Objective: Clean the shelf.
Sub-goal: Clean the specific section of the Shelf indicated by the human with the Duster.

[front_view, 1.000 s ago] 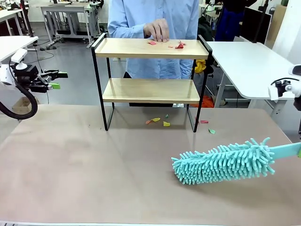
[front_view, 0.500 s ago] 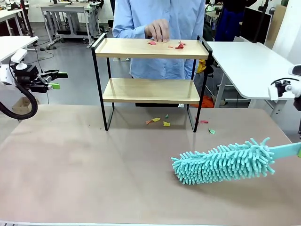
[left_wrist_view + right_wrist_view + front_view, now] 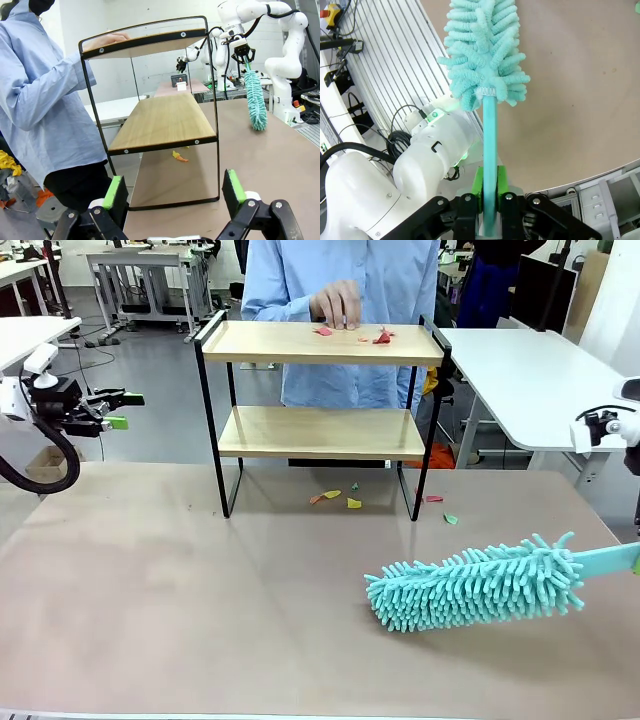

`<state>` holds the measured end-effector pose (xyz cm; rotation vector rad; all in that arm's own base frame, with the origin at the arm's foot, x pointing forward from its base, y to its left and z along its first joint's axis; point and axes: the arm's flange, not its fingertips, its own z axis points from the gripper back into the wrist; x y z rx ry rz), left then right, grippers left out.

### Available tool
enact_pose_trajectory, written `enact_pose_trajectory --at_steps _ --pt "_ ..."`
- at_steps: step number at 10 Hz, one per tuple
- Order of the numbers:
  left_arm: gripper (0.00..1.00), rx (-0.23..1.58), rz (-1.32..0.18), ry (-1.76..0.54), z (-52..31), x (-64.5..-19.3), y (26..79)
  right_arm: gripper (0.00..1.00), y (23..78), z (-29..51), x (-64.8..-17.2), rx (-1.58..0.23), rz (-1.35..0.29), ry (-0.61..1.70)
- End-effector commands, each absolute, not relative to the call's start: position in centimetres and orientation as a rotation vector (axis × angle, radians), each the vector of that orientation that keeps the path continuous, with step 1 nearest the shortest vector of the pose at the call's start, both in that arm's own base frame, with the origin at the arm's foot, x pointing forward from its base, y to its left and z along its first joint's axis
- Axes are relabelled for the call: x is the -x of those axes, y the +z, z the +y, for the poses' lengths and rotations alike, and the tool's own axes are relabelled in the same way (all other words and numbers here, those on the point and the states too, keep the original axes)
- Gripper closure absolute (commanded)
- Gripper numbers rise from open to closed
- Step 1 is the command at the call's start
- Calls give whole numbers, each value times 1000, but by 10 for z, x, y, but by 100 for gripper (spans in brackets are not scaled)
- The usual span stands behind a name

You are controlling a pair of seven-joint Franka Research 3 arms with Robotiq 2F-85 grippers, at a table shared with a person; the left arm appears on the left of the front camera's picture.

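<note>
Front view: the shelf (image 3: 320,390) stands at the far middle of the table (image 3: 150,590); its upper board carries red scraps (image 3: 381,337), and a person's hand (image 3: 337,305) sits at that board's far edge, just beside them; yellow and orange scraps (image 3: 338,498) lie on the table under the shelf, and a green scrap (image 3: 450,519) lies just outside its right leg; a teal duster (image 3: 475,585) is held above the table to the right, well apart from the shelf, its handle running off the right edge; the left gripper (image 3: 118,410) hangs off the table's left side, fingers spread.

Left wrist view: the spread green-padded fingers (image 3: 115,192) frame the shelf end-on; the hand rests on the upper board; a scrap lies under the lower board; farther off, the right gripper (image 3: 242,52) holds the duster.

Right wrist view: the fingers are pressed together, pinching the duster's handle; its fluffy head is over the table.
</note>
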<state>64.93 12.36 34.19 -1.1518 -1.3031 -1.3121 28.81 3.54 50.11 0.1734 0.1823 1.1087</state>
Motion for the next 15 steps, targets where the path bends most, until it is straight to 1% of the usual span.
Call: enact_pose_trajectory --at_steps 1,2,3,5,7,8,9,11,13,14,15 --pt "0 1148 -1300 -1326 124 -647 344 87 502 40 -290 -183 163 1101" --pt "0 1148 -1300 -1326 124 -647 344 87 501 35 -288 -173 182 1109" --pt "0 1148 -1300 -1326 124 -647 344 87 520 55 -288 -200 122 1128" --pt "0 1148 -1300 -1326 124 -647 344 87 569 107 -286 -182 16 1179" --pt "0 1148 -1300 -1326 124 -647 344 87 615 166 -284 -172 -71 1137" --pt "0 1148 -1300 -1326 124 -647 344 87 637 198 -283 -181 -125 1073" --pt "0 1148 -1300 -1326 124 -647 344 87 662 236 -284 -201 -206 957" --pt "0 1148 -1300 -1326 124 -647 344 87 700 298 -290 -239 -344 833" --pt "0 1148 -1300 -1326 124 -647 344 87 730 349 -316 -294 -469 660" --pt "0 1148 -1300 -1326 124 -647 344 87 739 368 -333 -340 -494 551" --pt "0 1148 -1300 -1326 124 -647 344 87 748 388 -346 -325 -571 423"
